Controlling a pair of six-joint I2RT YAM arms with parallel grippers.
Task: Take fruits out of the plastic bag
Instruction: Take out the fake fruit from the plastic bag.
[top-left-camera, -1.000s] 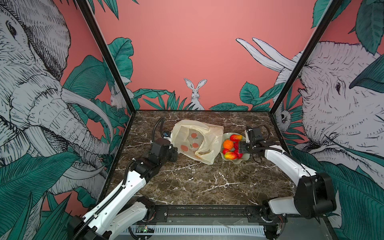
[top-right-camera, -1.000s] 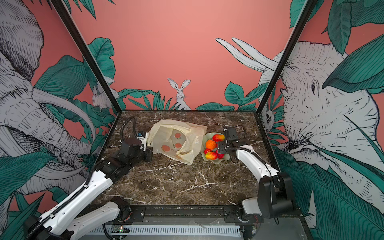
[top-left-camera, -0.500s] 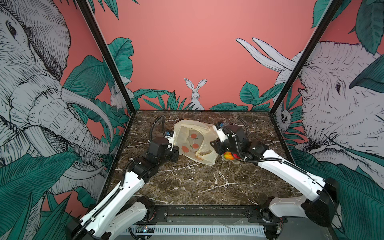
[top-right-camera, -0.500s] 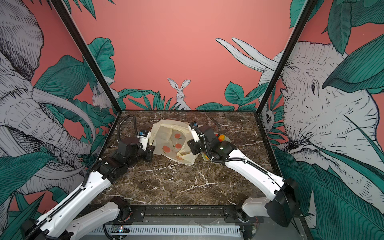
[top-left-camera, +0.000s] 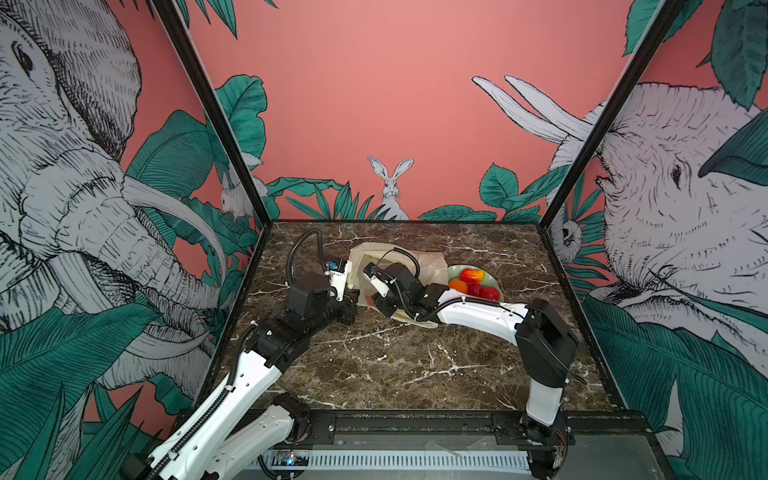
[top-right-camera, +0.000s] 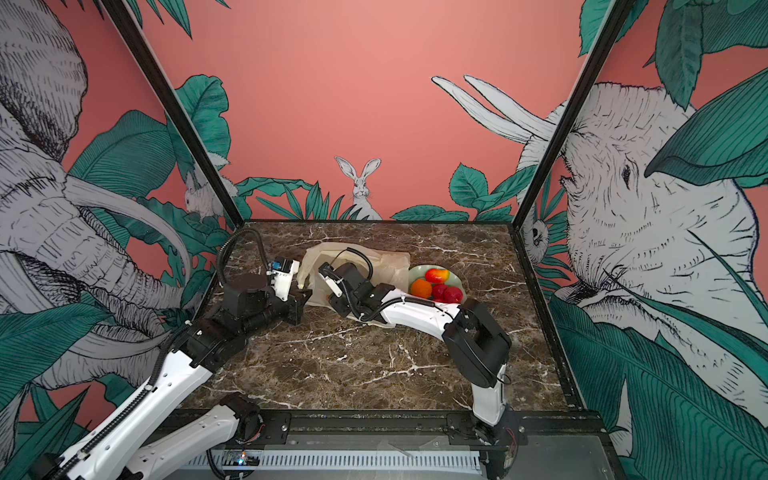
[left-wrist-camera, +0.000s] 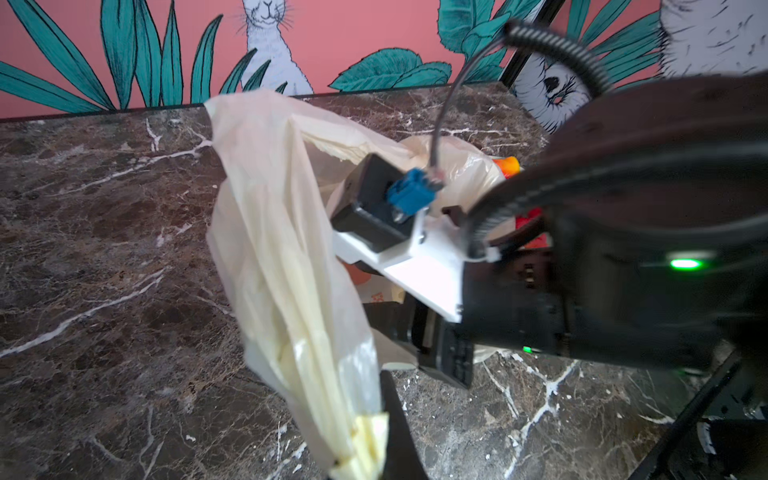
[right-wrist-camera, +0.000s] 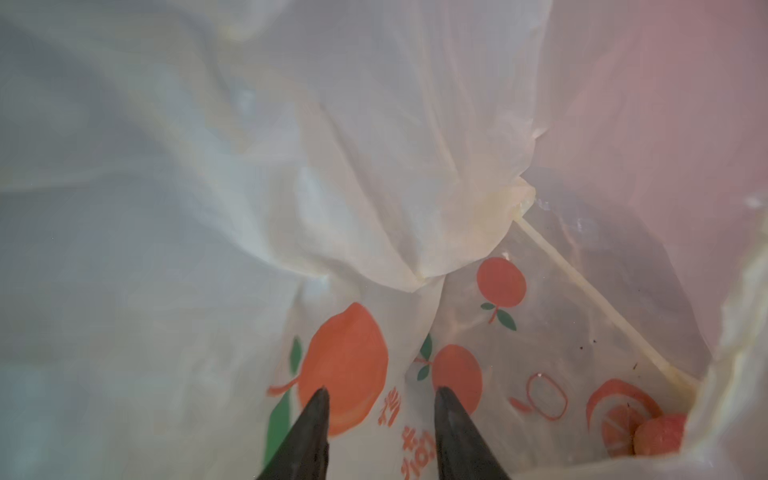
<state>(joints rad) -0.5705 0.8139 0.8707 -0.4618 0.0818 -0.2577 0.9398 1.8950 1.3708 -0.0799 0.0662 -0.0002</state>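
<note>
One crinkly translucent bag, left fingers pinching it, right fingers spread inside.

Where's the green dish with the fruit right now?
In both top views the dish sits toward the back of the table, on the robot's right side, just beside the plastic bag.

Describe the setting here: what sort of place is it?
Likely a staged robot test booth: jungle-mural panels in a black frame enclose a marble-look tabletop, and both arms mount on a front rail.
</note>
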